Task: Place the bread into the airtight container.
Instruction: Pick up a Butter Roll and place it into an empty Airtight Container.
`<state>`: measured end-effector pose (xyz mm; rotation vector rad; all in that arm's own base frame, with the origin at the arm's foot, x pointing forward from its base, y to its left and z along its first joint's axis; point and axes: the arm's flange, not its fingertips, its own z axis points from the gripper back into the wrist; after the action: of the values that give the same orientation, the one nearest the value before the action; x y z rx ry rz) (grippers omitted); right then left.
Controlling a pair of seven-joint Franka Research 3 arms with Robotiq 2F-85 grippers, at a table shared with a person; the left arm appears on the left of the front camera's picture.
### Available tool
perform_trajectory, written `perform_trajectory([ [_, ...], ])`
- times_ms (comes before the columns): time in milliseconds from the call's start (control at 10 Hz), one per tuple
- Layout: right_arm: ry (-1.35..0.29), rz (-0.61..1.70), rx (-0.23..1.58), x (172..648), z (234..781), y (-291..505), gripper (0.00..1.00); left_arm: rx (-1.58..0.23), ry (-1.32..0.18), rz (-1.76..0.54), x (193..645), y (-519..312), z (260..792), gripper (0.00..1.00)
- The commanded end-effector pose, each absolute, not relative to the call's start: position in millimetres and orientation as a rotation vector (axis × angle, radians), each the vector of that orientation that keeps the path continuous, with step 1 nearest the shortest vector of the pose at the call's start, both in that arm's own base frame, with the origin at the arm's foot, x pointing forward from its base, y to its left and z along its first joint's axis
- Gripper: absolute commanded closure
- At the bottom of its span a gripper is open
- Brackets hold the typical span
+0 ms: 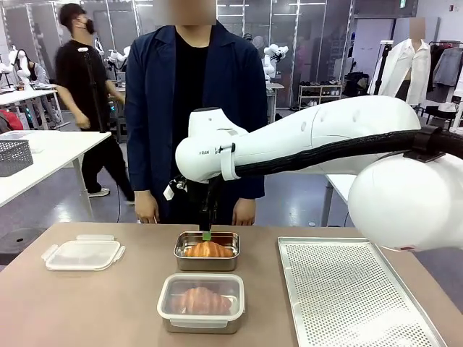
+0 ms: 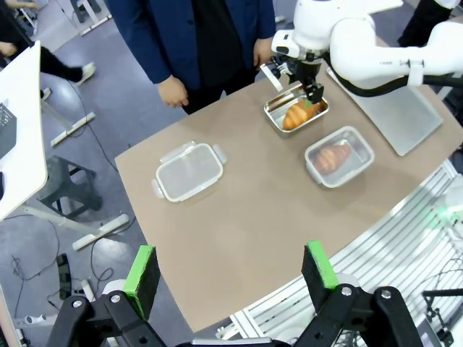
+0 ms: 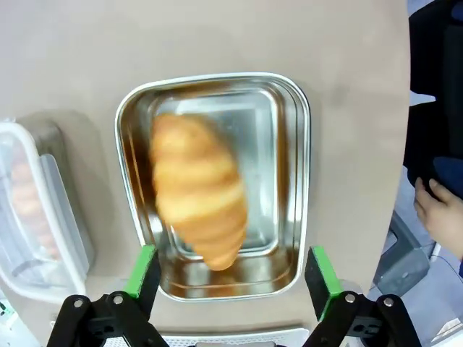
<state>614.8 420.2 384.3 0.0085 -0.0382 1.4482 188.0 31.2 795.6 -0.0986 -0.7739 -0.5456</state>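
While right hand point(image 3: 231, 278) gapes over tray point(image 3: 298, 181), bread point(image 3: 197, 188) inside (blurred), left hand point(image 2: 233, 275) open, high.

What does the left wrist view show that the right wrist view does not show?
Left wrist view: the loose lid, most of the perforated tray, the open left gripper above the table edge, the right arm. Right wrist view: the open right gripper directly over the bread. Both: the bread in the steel container, and the lidded container beside it.
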Motion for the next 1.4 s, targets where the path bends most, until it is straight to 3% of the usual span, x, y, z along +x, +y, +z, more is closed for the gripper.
perform_trajectory([
  [0, -0.07, 1.505, 0.064, 615, 392, 395, 0.0, -0.1, -0.777, -0.548, 188, 32, 798, 0.0],
  [1300, -0.038, 1.448, 0.009, 615, 384, 420, 0.0, -0.1, -0.777, -0.548, 188, 32, 798, 0.0],
])
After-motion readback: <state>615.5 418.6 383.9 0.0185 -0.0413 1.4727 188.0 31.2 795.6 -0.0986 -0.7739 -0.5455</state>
